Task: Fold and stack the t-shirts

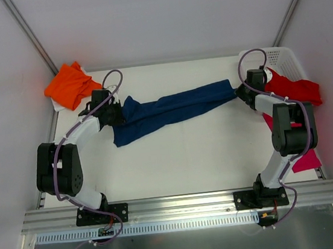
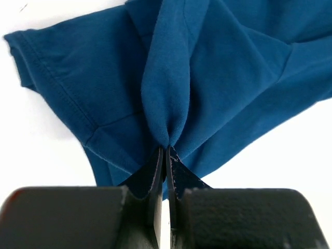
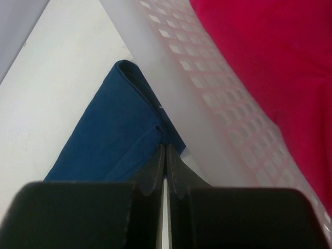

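Navy t-shirt (image 1: 171, 110) stretches lengthwise leftward from the white basket (image 1: 281, 57), its ends clamped in the closed left gripper (image 1: 118, 114) and right gripper (image 1: 239, 91).

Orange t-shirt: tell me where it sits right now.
In the top view the orange t-shirt lies bunched at the far left corner of the table, just beyond the left gripper, which grips the navy t-shirt.
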Robot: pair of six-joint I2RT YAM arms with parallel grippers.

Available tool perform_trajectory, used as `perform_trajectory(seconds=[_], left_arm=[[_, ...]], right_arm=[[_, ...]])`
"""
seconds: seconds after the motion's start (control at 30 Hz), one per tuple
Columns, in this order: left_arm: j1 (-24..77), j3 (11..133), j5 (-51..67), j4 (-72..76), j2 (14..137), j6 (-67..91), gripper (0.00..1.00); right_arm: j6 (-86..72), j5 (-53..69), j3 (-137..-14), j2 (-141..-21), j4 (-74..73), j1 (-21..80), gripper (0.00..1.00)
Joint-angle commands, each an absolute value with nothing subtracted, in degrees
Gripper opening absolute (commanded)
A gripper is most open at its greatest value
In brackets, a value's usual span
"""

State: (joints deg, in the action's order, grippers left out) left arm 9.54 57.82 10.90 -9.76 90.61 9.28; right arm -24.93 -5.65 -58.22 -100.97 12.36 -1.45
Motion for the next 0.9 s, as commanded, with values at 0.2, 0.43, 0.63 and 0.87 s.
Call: perform_trajectory(seconds=[0.2, 0.43, 0.63, 0.87], left_arm=[[13.97, 53.53, -6.22, -9.41, 84.9, 6.95, 0.07], [17.57, 49.49, -16.86, -9.93, 83.15, 7.12, 0.18], [21.09, 47.11, -32.65, -11.6, 80.6, 12.65, 0.81], [27.06, 44.21, -39.55, -11.95, 68.31, 19.24, 0.91]], right_arm=[[-26.72, -16.16, -58.36, -97.82, 5.54, -1.93, 0.0], [-28.91, -19.86, -58.8, -98.88, -0.43, -2.81, 0.0], [-31.99, -19.95, -60.73, -100.02, -7.54, -4.04, 0.75], [-33.31, -22.06, -60.47, -95.11, -11.69, -4.31, 0.96]])
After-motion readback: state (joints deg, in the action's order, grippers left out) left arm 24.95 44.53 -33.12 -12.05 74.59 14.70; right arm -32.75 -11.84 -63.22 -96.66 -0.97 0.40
